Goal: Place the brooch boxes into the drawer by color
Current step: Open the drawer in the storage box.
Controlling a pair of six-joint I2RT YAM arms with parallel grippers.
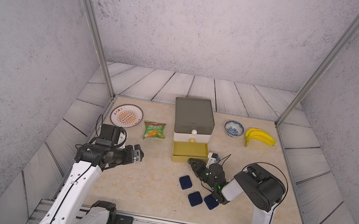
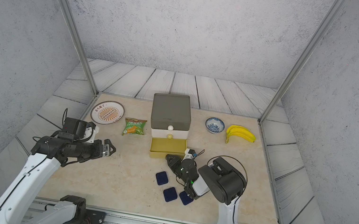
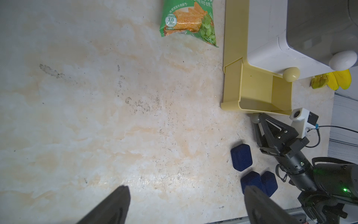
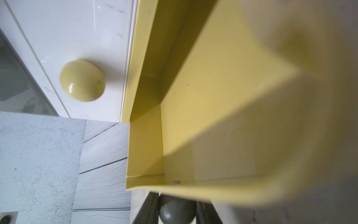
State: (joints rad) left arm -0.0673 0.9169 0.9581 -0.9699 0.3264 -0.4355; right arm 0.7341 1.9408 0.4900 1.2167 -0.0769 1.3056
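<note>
Left arm [image 1: 84, 173] hovers, jaws wide; right arm [image 1: 259, 186] low, clamping knob [image 4: 176, 212].

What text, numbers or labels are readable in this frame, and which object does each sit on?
"3.0": in a white circle on the green snack packet, left wrist view.
Chinese print on the same packet: cut off at the picture's edge or too small to read.
Red characters on the plate: too small to read in both top views.
Nothing else legible.
</note>
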